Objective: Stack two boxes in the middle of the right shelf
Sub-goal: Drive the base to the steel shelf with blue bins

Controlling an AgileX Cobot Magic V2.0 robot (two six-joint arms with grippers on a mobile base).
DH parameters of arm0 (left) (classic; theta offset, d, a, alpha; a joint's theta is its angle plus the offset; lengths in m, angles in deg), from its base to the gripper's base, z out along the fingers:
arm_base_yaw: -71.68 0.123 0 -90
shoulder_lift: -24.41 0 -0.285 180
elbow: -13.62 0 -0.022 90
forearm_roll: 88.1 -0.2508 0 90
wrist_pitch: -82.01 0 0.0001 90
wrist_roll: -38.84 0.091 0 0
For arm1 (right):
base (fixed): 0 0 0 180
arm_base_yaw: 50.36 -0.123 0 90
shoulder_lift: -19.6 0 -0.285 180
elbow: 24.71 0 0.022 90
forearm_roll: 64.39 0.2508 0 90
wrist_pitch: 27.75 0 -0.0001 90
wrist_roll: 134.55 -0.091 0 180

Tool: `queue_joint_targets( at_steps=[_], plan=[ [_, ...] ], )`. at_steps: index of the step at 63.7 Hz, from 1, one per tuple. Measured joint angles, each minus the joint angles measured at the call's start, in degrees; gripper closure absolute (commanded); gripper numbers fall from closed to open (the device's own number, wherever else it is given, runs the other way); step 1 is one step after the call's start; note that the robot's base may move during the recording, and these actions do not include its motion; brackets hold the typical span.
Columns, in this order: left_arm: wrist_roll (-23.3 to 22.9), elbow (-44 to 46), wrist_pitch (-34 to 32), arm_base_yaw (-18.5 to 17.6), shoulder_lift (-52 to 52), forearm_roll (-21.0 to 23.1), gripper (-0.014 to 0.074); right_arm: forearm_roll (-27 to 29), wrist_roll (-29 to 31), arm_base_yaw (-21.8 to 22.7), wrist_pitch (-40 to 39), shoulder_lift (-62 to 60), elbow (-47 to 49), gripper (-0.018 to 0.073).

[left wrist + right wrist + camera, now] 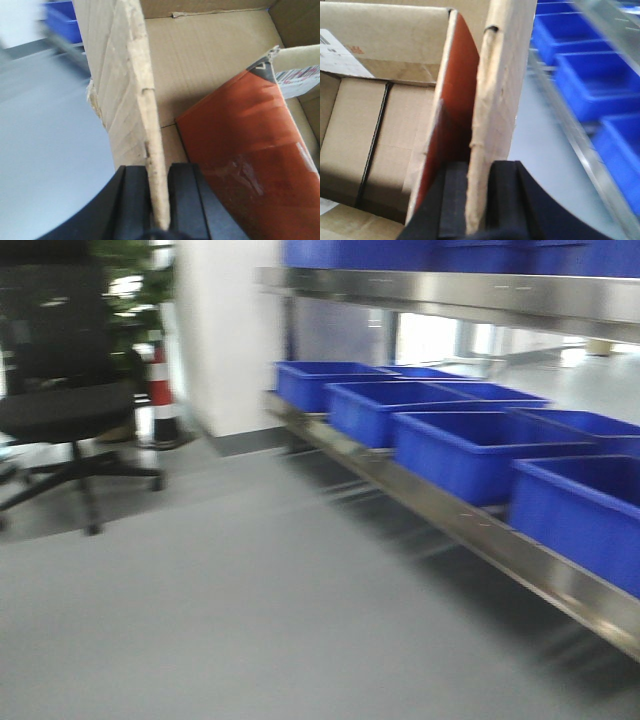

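The brown corrugated cardboard carton (210, 60) hung open-topped between the two arms, held off the grey floor (250, 620). The left gripper (159, 172) had its black fingers pinched shut on the ragged top edge of one upright wall. The right gripper (479, 170) was clamped the same way on the opposite wall. An orange-red glossy panel (240, 150) leaned inside the carton, close against the wall the right gripper held. Whether a second carton sat inside could not be told.

Just to the right of the carton ran the shiny stainless-steel shelf (470, 525). Its low rail carried a row of blue plastic bins (470, 450) set edge to edge, and an upper rail crossed above them. Open floor spread to the left, up to a black office chair (65, 390), a red-and-white striped cone (160, 390) and a white pillar (225, 330).

Only the front view, badly blurred, showed the shelf's two levels and the chair. It showed neither carton nor arms. Only the wrist views showed the grips and the carton's interior.
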Motion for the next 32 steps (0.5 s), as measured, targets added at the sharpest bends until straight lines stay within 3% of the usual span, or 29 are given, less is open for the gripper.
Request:
queue_joint_targets(
  at_steps=[32],
  plan=[
    [0.00,0.00,-0.10,0.00,0.00,0.00,0.0708,0.00,0.00,0.00,0.00,0.00,0.00,0.0712]
  ],
)
